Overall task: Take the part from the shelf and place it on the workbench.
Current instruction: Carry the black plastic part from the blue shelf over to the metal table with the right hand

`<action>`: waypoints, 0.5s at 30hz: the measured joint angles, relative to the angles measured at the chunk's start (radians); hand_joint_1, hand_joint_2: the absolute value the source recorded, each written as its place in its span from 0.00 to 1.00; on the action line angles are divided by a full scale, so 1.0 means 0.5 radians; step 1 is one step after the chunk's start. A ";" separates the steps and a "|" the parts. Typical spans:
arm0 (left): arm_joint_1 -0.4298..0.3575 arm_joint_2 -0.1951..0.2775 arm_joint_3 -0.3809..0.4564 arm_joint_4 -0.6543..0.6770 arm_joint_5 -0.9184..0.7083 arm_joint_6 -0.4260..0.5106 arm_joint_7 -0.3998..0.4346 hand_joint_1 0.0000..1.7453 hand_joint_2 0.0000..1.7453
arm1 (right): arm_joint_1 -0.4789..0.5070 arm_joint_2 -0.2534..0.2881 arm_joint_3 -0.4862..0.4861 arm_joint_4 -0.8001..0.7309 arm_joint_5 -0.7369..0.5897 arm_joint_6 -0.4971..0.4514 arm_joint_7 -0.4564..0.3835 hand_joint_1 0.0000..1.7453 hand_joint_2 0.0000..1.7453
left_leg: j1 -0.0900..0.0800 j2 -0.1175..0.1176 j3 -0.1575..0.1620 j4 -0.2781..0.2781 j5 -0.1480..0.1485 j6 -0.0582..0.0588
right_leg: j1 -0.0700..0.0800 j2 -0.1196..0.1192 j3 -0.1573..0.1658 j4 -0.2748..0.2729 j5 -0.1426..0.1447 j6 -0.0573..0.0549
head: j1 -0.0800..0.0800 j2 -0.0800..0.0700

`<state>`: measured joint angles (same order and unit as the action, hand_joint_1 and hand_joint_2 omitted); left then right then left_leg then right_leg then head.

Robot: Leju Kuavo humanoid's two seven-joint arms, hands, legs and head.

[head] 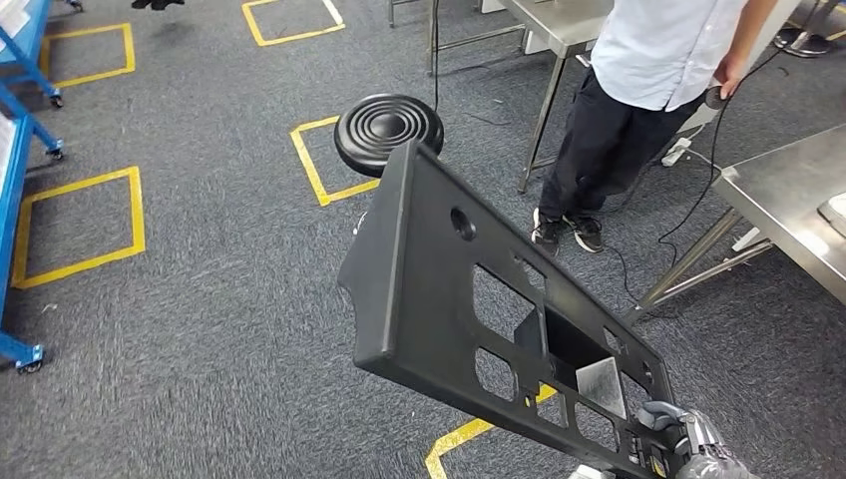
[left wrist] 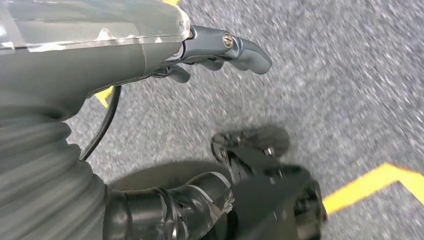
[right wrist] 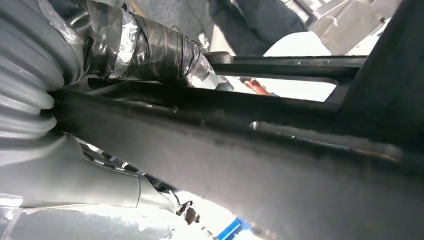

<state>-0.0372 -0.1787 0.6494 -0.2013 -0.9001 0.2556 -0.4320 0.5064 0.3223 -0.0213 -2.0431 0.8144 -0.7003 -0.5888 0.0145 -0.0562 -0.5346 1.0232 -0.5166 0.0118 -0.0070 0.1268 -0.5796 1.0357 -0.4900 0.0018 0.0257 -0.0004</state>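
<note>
The part is a large black plastic panel (head: 429, 269) with several rectangular cut-outs and a round hole. It is carried tilted above the carpet in the middle of the head view. My right hand (head: 688, 439) grips its near lower corner at the bottom right. In the right wrist view the taped thumb (right wrist: 145, 50) lies over the panel's edge (right wrist: 280, 165). The steel workbench (head: 788, 195) stands at the right edge, apart from the panel. My left hand (left wrist: 125, 55) hangs over the carpet with its fingers spread and nothing in it.
A person (head: 638, 100) in a light shirt stands at the upper right, holding a cable beside a second steel table (head: 559, 25). A black round stool (head: 388, 130) sits just beyond the panel. A blue shelf frame (head: 15, 170) lines the left edge. Yellow tape squares (head: 75, 215) mark the carpet.
</note>
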 joint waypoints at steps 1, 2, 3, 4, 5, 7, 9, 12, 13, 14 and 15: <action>-0.002 0.000 0.001 0.000 -0.001 0.000 0.001 0.00 1.00 | 0.006 0.002 -0.002 -0.002 -0.001 0.000 -0.002 1.00 1.00 | 0.001 0.022 0.005 -0.012 0.008 0.015 | 0.001 -0.020 -0.003 0.005 -0.004 0.010 | 0.000 0.000; -0.003 0.000 0.001 0.000 -0.002 0.000 0.002 0.00 1.00 | 0.012 0.003 -0.005 -0.005 -0.001 0.000 -0.004 1.00 1.00 | 0.004 0.046 0.011 -0.025 0.017 0.030 | 0.004 -0.066 -0.016 0.034 -0.025 0.019 | 0.001 0.000; -0.002 -0.001 0.001 0.000 -0.003 -0.001 0.002 0.00 1.00 | 0.014 0.005 -0.007 -0.008 -0.002 0.000 -0.008 1.00 1.00 | 0.007 0.070 0.014 -0.036 0.024 0.042 | 0.007 -0.123 -0.046 0.099 -0.069 0.026 | 0.002 0.000; 0.000 -0.001 0.002 0.000 -0.005 -0.002 0.002 0.00 1.00 | 0.016 0.006 -0.009 -0.010 -0.002 0.000 -0.012 1.00 1.00 | 0.005 0.096 0.015 -0.041 0.026 0.050 | 0.006 -0.185 -0.093 0.203 -0.130 0.031 | 0.003 0.000; 0.003 -0.001 0.003 0.000 -0.006 -0.004 0.002 0.00 1.00 | 0.016 0.006 -0.011 -0.011 -0.002 0.000 -0.015 1.00 1.00 | 0.004 0.123 0.014 -0.042 0.025 0.055 | 0.004 -0.217 -0.157 0.332 -0.194 0.038 | 0.003 0.000; 0.008 0.000 0.007 0.000 -0.006 -0.006 0.002 0.00 1.00 | 0.022 0.006 -0.016 -0.011 -0.002 0.000 -0.016 1.00 1.00 | 0.002 0.181 0.015 -0.041 0.019 0.055 | -0.005 -0.231 -0.251 0.521 -0.252 0.049 | 0.003 0.000; 0.007 -0.001 0.010 0.000 -0.006 -0.008 0.001 0.00 1.00 | 0.029 0.006 -0.020 -0.011 -0.003 0.000 -0.016 1.00 1.00 | 0.001 0.233 0.023 -0.041 0.010 0.050 | -0.011 -0.246 -0.207 0.435 -0.167 0.051 | 0.003 0.000; 0.005 -0.002 0.011 0.000 -0.007 -0.009 -0.001 0.00 1.00 | 0.032 0.006 -0.024 -0.014 -0.004 0.000 -0.016 1.00 1.00 | -0.007 0.291 0.048 -0.038 -0.010 0.029 | 0.009 -0.375 -0.007 0.052 -0.012 0.026 | 0.003 0.000; 0.004 -0.002 0.011 0.000 -0.007 -0.009 -0.002 0.00 1.00 | 0.032 0.006 -0.025 -0.017 -0.005 0.000 -0.016 1.00 1.00 | -0.011 0.307 0.055 -0.037 -0.016 0.020 | 0.018 -0.406 0.020 -0.005 -0.002 0.016 | 0.003 0.000; 0.002 -0.002 0.012 0.000 -0.007 -0.009 -0.002 0.00 1.00 | 0.033 0.006 -0.027 -0.019 -0.006 0.000 -0.016 1.00 1.00 | -0.015 0.325 0.060 -0.038 -0.021 0.010 | 0.027 -0.409 0.021 -0.018 -0.008 0.008 | 0.003 0.000; -0.001 -0.002 0.012 0.000 -0.008 -0.010 -0.002 0.00 1.00 | 0.035 0.006 -0.028 -0.022 -0.006 0.000 -0.016 1.00 1.00 | -0.015 0.344 0.068 -0.041 -0.024 0.001 | 0.027 -0.383 0.018 -0.022 -0.004 0.000 | 0.003 0.000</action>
<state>-0.0376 -0.1796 0.6553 -0.2013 -0.9041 0.2508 -0.4332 0.5238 0.3254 -0.0354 -2.0539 0.8112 -0.7004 -0.5970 0.0068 0.1160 -0.5009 1.0027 -0.5285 0.0122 0.0067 -0.0648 -0.5708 1.0248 -0.4921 0.0018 0.0270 -0.0004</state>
